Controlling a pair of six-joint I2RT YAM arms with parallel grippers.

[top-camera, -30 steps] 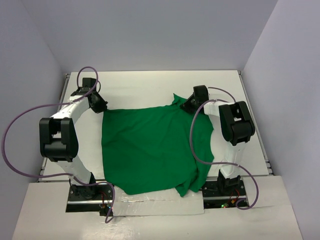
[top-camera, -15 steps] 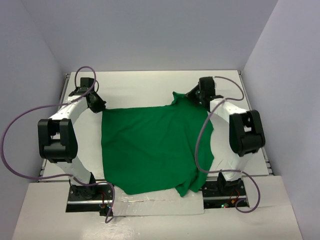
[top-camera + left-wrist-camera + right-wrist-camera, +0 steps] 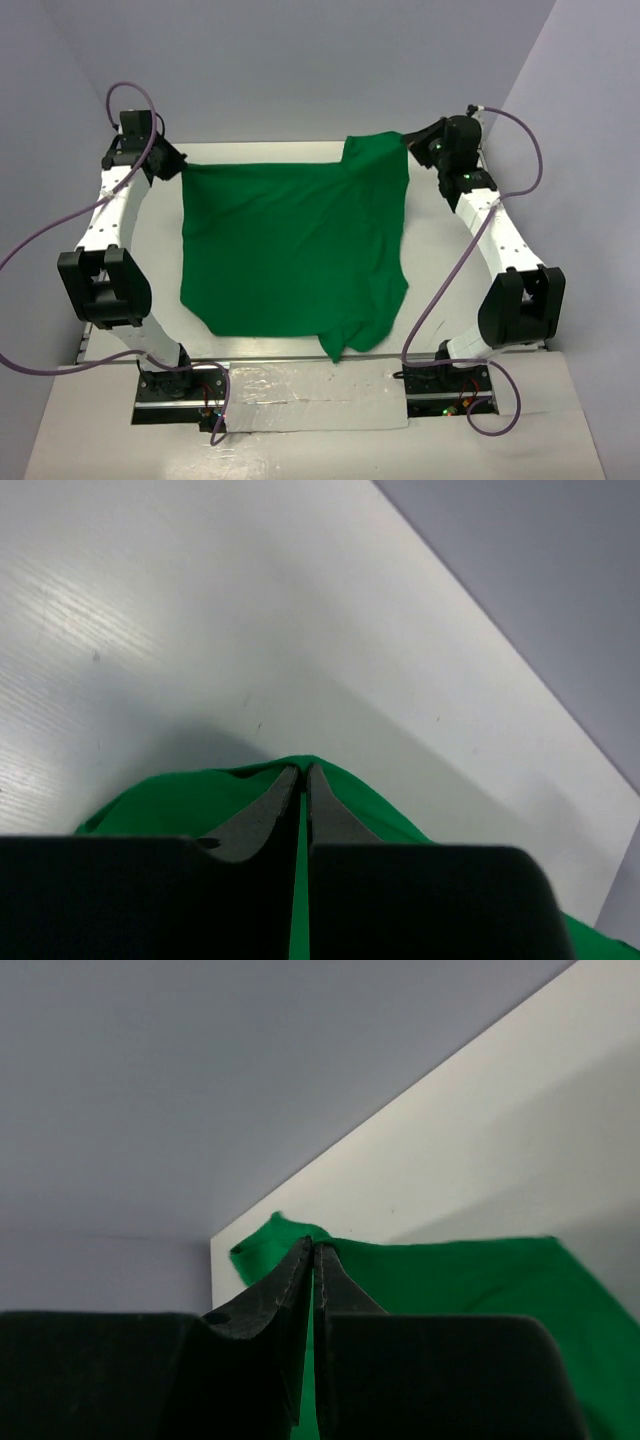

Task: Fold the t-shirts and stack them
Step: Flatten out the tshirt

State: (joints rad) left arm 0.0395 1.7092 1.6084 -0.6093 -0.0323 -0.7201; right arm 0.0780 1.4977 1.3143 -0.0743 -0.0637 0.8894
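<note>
Stretching along the worktop's [image 3: 280,152] far edge, the green t-shirt [image 3: 290,240] is held taut; left claw [image 3: 180,168] clamped on its far-left corner; right claw [image 3: 408,146] clamped on its far-right corner.

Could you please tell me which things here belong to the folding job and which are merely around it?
Part of the job:
- green t-shirt, held up by its two far corners
- left gripper, shut on one corner
- right gripper, shut on the other

Just around:
- white table
- taped strip along the near edge
</note>
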